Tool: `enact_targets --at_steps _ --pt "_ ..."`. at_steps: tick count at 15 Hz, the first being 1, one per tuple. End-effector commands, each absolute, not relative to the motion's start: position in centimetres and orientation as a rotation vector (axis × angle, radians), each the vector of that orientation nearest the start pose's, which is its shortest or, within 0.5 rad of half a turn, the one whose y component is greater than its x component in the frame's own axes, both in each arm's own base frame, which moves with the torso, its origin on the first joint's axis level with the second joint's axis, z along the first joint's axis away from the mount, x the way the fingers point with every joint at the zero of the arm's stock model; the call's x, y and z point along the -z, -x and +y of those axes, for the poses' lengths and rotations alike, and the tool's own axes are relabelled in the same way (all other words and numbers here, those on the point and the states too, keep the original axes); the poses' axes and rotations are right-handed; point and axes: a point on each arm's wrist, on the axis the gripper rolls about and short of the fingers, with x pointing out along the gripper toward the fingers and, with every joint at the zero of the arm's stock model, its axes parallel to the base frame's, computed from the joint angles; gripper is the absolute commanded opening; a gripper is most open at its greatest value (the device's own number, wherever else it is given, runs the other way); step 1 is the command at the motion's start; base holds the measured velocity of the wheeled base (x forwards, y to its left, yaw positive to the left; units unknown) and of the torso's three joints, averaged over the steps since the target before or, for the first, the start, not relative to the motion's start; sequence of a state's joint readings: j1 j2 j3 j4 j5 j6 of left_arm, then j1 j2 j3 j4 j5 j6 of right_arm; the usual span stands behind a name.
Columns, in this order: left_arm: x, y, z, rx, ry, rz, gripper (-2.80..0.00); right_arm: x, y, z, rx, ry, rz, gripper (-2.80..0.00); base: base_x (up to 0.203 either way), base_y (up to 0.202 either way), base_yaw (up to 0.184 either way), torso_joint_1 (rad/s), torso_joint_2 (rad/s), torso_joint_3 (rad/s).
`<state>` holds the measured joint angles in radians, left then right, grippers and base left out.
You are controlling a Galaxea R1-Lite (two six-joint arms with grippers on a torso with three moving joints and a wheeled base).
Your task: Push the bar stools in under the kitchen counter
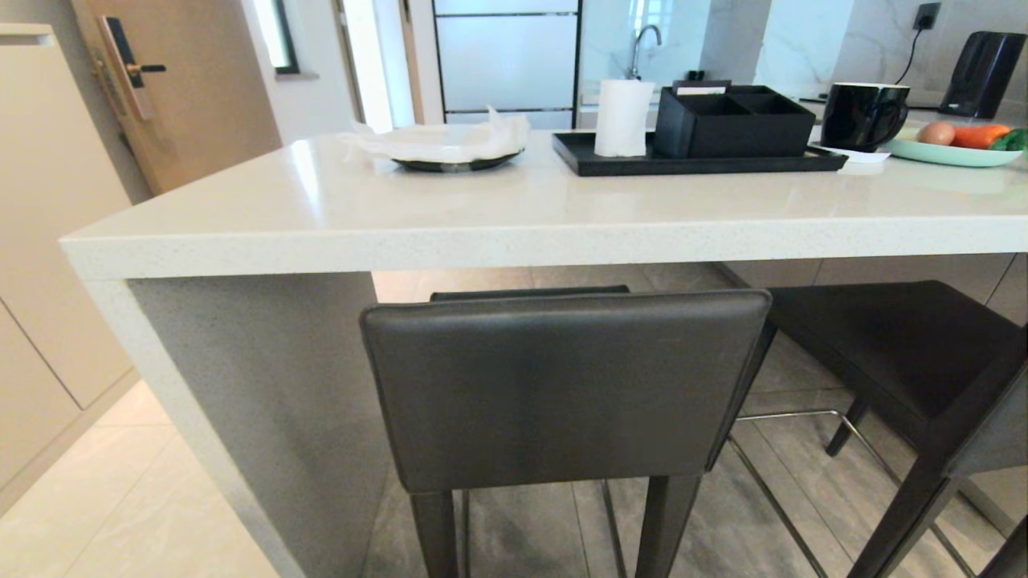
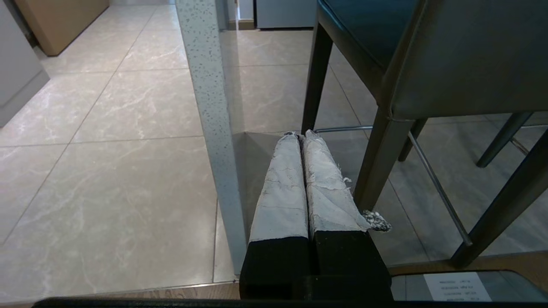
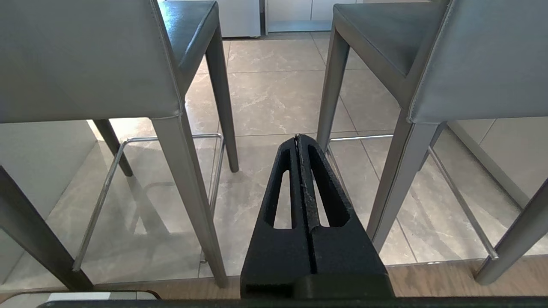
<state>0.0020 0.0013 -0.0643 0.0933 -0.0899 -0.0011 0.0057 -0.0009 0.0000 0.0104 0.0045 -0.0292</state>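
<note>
Two bar stools stand at the kitchen counter [image 1: 498, 217]. The left stool [image 1: 566, 385] is directly below the counter's front edge, its backrest just clear of the slab and its seat mostly tucked under. The right stool [image 1: 907, 361] sits askew, its seat only partly beneath the counter.

Both look stiff and fairly heavy — tall frames on slim legs, likely to scrape or tip on the tiled floor [image 2: 107, 171] if shoved high. The padded backrest gives a little; its flat rear face is the natural place to press, low and centred.

The left gripper [image 2: 299, 136] hangs low beside the counter's end panel, fingers pressed together on nothing. The right gripper [image 3: 298, 139] points between the stools, likewise closed and empty.
</note>
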Motion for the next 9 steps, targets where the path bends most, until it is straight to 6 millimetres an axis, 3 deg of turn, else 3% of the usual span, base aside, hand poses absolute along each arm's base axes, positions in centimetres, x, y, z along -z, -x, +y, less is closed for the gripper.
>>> enact_targets --at_steps 1,9 --pt "-8.38 2.79 -0.22 0.089 -0.018 0.03 -2.8 -7.38 2.27 0.0 -0.011 0.031 0.014 -2.8 0.0 0.0 0.0 0.0 0.0 0.0" --pt "-8.37 2.85 -0.17 0.07 -0.007 0.046 -2.8 -7.38 2.27 0.01 -0.019 0.037 0.013 -2.8 0.0 0.0 0.0 0.0 0.0 0.0"
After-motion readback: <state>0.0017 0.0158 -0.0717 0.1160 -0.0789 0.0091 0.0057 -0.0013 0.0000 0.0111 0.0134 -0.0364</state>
